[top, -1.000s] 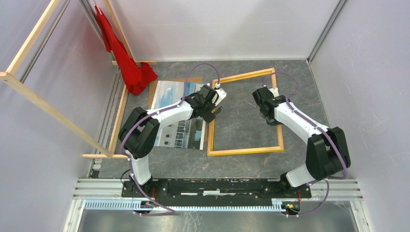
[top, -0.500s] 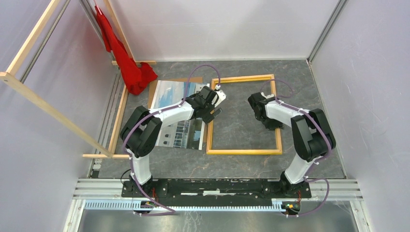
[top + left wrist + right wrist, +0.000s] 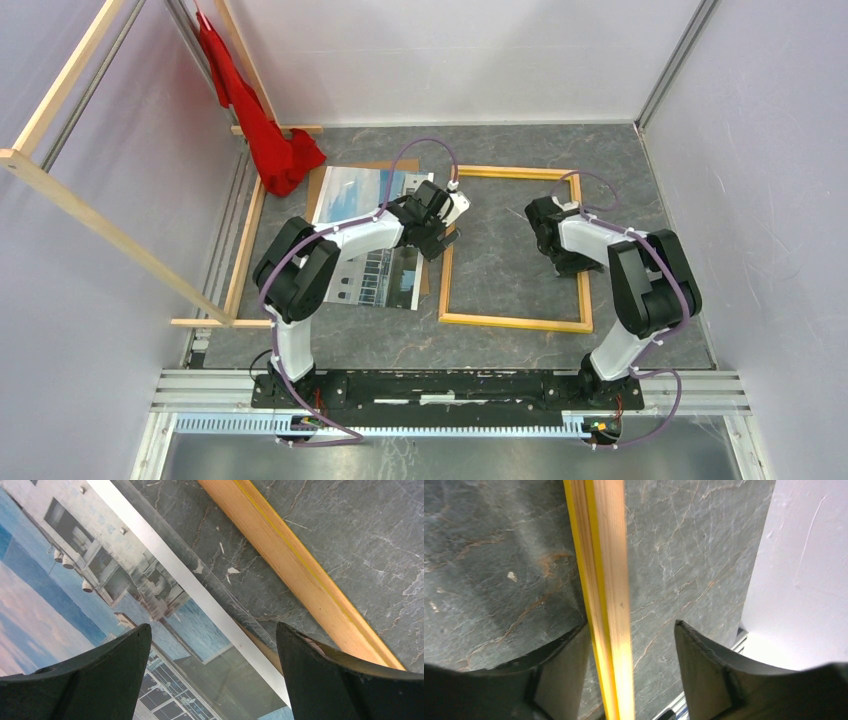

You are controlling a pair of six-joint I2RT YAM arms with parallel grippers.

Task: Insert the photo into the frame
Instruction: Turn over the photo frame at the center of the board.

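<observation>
The photo point(image 3: 350, 192), a building against blue sky, lies face up left of centre, partly under my left arm. In the left wrist view the photo point(image 3: 60, 595) lies under a clear sheet point(image 3: 235, 597). The frame point(image 3: 510, 321) lies flat to its right, wood side up with a yellow edge. My left gripper point(image 3: 447, 228) is open and empty point(image 3: 212, 626) over the photo's right edge, beside the frame's left bar point(image 3: 300, 570). My right gripper point(image 3: 572, 265) is open point(image 3: 631, 624) and straddles the frame's right bar point(image 3: 606, 555), the left finger close against it.
A brown backing board point(image 3: 403, 165) shows under the photo, its edge also in the left wrist view point(image 3: 257, 646). A red cloth point(image 3: 272, 145) hangs at the back left. Wooden strips point(image 3: 245, 235) line the left side. Walls enclose the table on three sides.
</observation>
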